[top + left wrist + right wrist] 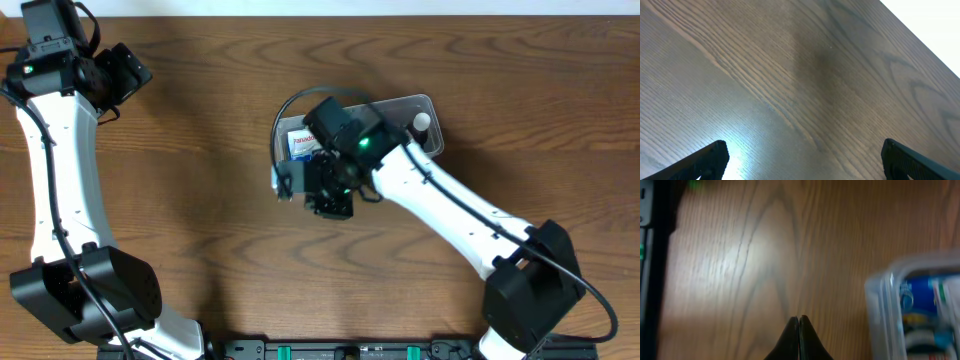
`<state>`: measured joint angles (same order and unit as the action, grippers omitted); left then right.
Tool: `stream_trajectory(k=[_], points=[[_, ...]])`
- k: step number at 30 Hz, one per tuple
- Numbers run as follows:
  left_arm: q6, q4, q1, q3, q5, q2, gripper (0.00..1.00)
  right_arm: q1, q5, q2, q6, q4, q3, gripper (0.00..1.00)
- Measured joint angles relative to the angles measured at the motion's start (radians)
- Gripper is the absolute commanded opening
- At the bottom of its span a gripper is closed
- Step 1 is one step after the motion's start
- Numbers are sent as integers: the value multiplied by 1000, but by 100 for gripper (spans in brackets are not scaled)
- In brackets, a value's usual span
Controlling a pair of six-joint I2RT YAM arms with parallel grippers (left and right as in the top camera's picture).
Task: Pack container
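Observation:
The container (402, 104) is a clear plastic tub at the table's middle, largely covered by my right arm in the overhead view. A blue and white box (298, 143) lies inside at its left end, and a small white object (422, 122) sits near its right end. My right gripper (290, 185) hangs by the tub's front left corner. In the right wrist view that gripper (799, 321) is shut with nothing between its fingers, above bare wood, and the container's corner (882, 297) shows blurred to the right. My left gripper (802, 160) stands open over bare table at the far left (125, 75).
The table is brown wood grain. A black rail (350, 350) with green clips runs along the front edge between the two arm bases. The back edge of the table meets a white wall.

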<state>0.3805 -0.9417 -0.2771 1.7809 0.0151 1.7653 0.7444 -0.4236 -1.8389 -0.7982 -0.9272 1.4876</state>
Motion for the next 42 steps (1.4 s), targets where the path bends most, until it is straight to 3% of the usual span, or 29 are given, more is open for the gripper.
stream_trajectory(k=[10, 26, 36, 42], points=[[0, 0, 0, 0, 0, 0, 98, 40, 69, -4, -23, 293, -138, 1], [0, 0, 0, 0, 0, 0, 98, 40, 161, -95, -19, 389, -142, 1], [0, 0, 0, 0, 0, 0, 98, 40, 389, -105, 65, 573, -143, 1], [0, 0, 0, 0, 0, 0, 98, 40, 432, -105, 102, 600, -143, 1]])
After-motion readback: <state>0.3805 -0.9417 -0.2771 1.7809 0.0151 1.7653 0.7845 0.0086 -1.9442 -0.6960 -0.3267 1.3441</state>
